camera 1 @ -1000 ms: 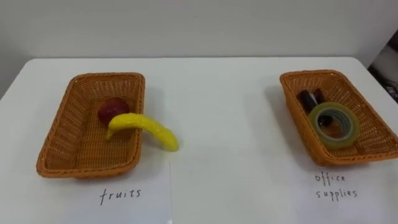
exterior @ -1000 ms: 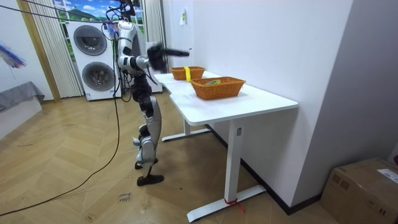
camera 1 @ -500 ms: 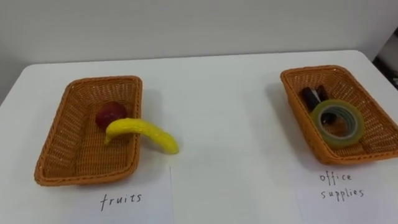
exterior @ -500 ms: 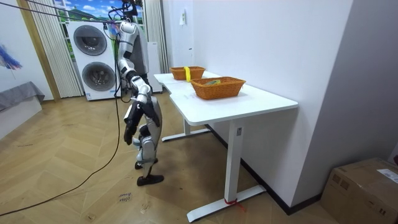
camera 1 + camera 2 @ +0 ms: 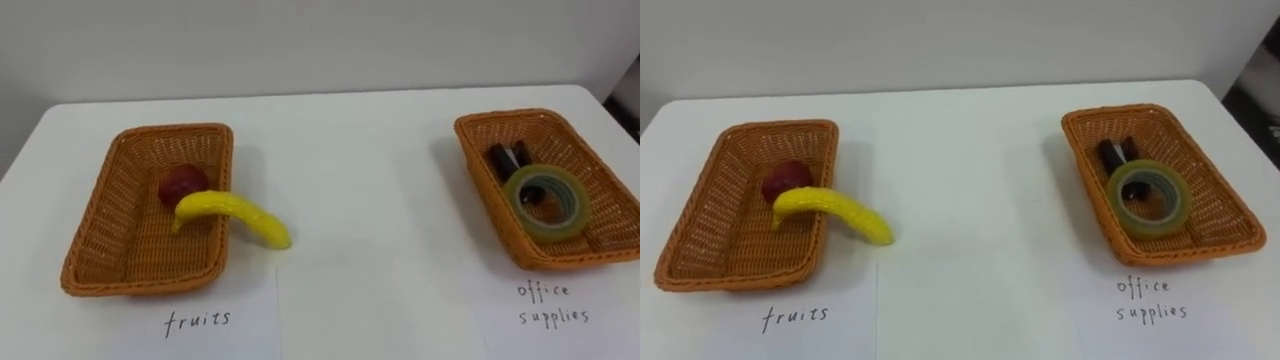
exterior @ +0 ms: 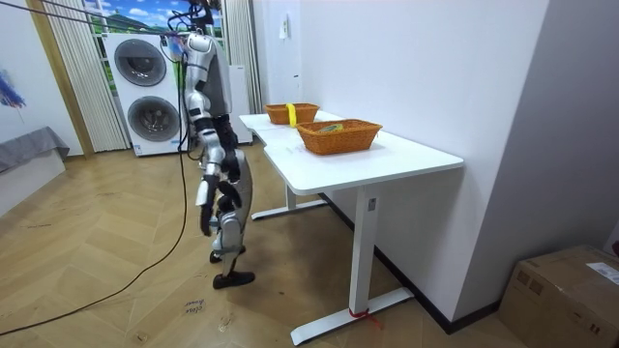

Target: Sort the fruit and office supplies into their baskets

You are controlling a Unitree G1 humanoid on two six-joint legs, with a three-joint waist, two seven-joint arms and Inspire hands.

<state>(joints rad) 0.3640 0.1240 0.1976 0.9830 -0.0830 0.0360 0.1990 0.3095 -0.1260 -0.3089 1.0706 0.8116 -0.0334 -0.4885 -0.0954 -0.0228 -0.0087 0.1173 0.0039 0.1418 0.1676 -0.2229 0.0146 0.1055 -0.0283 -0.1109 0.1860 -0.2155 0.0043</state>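
Lying crosswise, the banana (image 5: 235, 212) overhangs the basket (image 5: 140, 284) at 4 o'clock; my right hand (image 6: 204, 220) is moving down, open.

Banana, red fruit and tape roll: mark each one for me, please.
banana (image 5: 232, 211), left eye view, middle of its curved body
red fruit (image 5: 178, 183), left eye view, its visible top
tape roll (image 5: 548, 227), left eye view, near side of the ring

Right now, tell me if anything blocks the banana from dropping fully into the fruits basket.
Only the fruits basket's own right rim: the banana lies across it, one end inside by the red fruit, the other outside over the table. Nothing else is in its way.
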